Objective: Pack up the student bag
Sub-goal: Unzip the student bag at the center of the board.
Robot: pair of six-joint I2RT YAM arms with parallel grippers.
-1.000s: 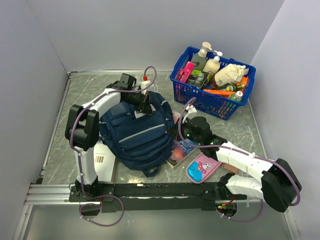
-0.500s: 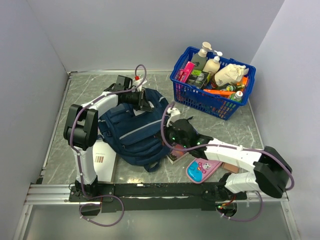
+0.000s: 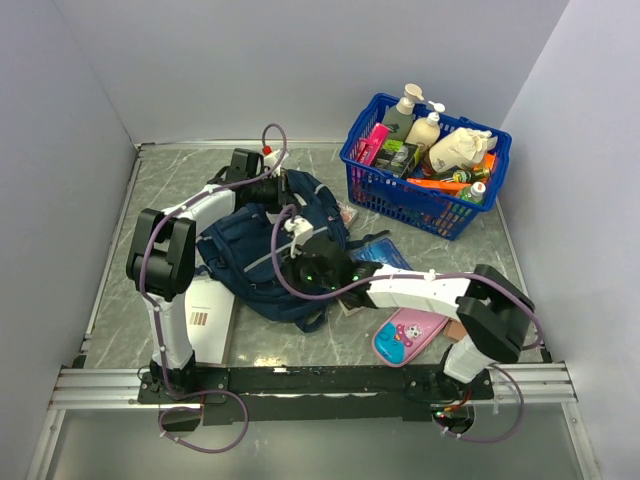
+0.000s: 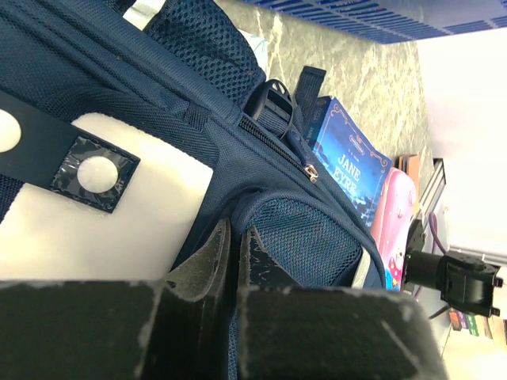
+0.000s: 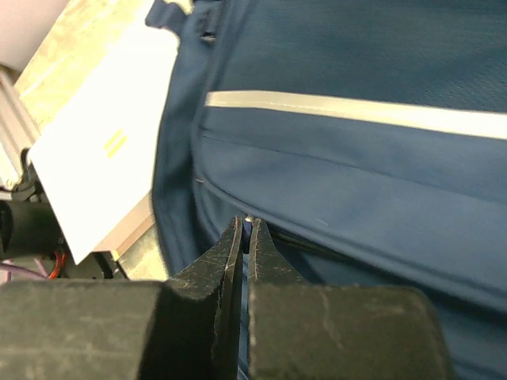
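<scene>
The student bag (image 3: 262,262), a navy backpack with grey trim, lies on the table in the top view. My left gripper (image 3: 283,190) is at its far top end, shut on a fold of the fabric (image 4: 235,237) beside the white patch (image 4: 95,214). My right gripper (image 3: 300,262) reaches across the bag's front and is shut on a small zip pull (image 5: 248,225) at the end of a pocket zip, below the grey stripe (image 5: 356,111). The bag fills both wrist views.
A blue "Jane Eyre" book (image 3: 375,252) and a pink pencil case (image 3: 405,335) lie right of the bag. A white notebook (image 3: 205,318) lies under its left edge. A blue plastic basket (image 3: 395,205) full of bottles and packets stands at the back right.
My right gripper has swung left from beside the book onto the bag's front, drawing the zip pull with it. My left gripper has moved only a little; the book is still partly covered.
</scene>
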